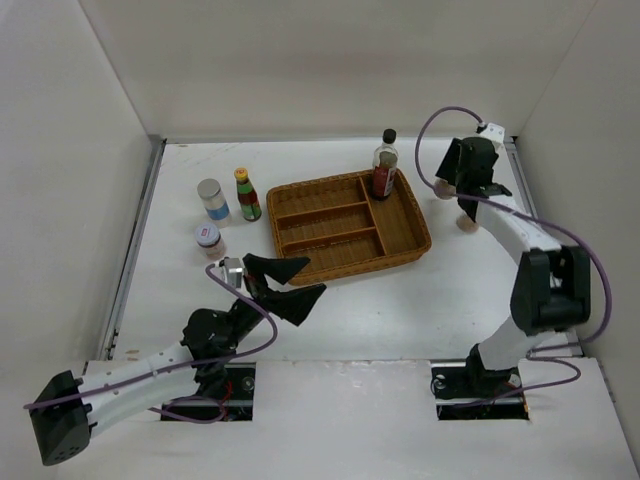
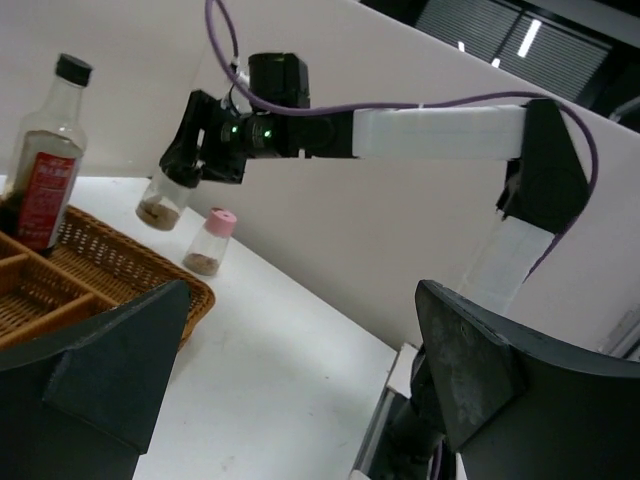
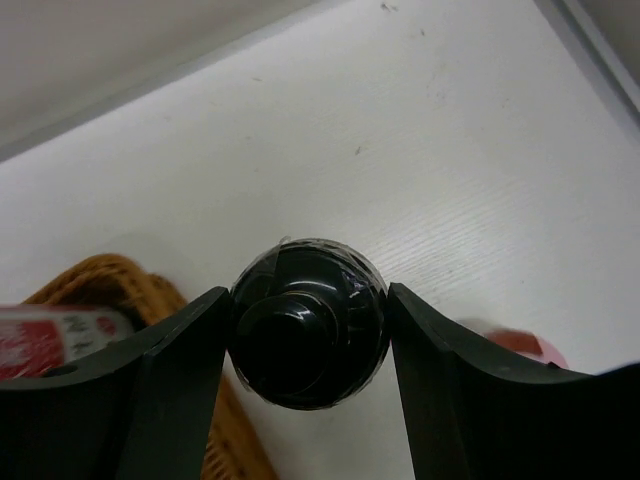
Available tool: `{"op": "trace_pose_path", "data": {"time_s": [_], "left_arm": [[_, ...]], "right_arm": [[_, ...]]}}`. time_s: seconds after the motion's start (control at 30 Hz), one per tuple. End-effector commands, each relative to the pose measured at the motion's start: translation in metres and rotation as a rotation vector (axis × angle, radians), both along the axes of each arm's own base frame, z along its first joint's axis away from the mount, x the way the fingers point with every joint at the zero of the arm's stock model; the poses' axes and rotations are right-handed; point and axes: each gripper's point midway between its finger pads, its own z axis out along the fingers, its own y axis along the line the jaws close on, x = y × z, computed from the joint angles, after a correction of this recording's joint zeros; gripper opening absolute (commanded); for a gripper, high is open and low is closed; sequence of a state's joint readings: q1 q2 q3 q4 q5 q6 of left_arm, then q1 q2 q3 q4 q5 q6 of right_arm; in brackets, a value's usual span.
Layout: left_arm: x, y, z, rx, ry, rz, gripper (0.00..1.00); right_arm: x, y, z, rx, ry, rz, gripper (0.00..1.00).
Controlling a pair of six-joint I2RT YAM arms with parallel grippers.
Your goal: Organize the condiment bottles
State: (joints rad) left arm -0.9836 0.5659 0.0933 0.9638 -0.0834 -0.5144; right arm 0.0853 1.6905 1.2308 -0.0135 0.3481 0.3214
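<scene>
Step in hand, by judgement: moving the black-capped brown shaker [image 2: 160, 205], small, clear, brown powder inside, into the brown wicker divided tray [image 1: 400, 225].

Gripping it from above with the right gripper [image 3: 308, 345], jaws closed against both sides of the round black cap; firmness of hold not readable. Located off the tray's far right corner, just beside the pink-capped clear shaker [image 1: 466, 222]. Lifted off the white bench [image 1: 400, 310].

Held high by the tray's near left corner: left gripper [image 1: 315, 276], jaws wide apart, nothing between them.

Already in the tray, far right corner: tall clear black-capped bottle with red label [image 1: 384, 165]. Waiting on the bench left of the tray: green bottle with red-and-yellow cap [image 1: 246, 195], silver-lidded jar with blue label [image 1: 212, 200], short white-lidded jar [image 1: 208, 237].

To do well:
- Confirm the squeeze before carrying; smooth, rounded cap, likely to slip.
- Stay raised to spare the pink-capped neighbour.
- Carry upright, clear the wicker rim, lower into the long right compartment apart from the tall bottle.
- Release only once seated flat.
</scene>
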Motion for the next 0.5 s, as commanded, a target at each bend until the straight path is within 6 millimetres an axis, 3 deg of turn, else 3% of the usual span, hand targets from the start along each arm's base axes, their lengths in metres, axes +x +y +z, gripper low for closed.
{"op": "trace_pose_path", "data": {"time_s": [0.0,0.1,0.23,0.33,0.47], "left_arm": [[-0.016,-0.005,0.027,-0.038,-0.089,-0.072,1.0],[-0.017,-0.009,0.02,-0.03,-0.082,-0.087,1.0],[-0.011,-0.013,0.004,0.001,-0.056,-0.075,1.0],[-0.001,-0.011,-0.011,0.031,-0.026,-0.04,1.0],[0.006,-0.006,-0.015,0.036,-0.016,-0.006,1.0]], "right_arm": [[-0.021,0.031,0.086,0.04,-0.254,0.06,0.48],[-0.047,0.059,0.078,0.057,-0.249,0.123,0.49],[-0.064,0.096,0.063,0.083,-0.227,0.205,0.49],[-0.064,0.124,0.057,0.102,-0.238,0.268,0.49],[-0.048,0.147,0.042,0.108,-0.226,0.312,0.49]]}}
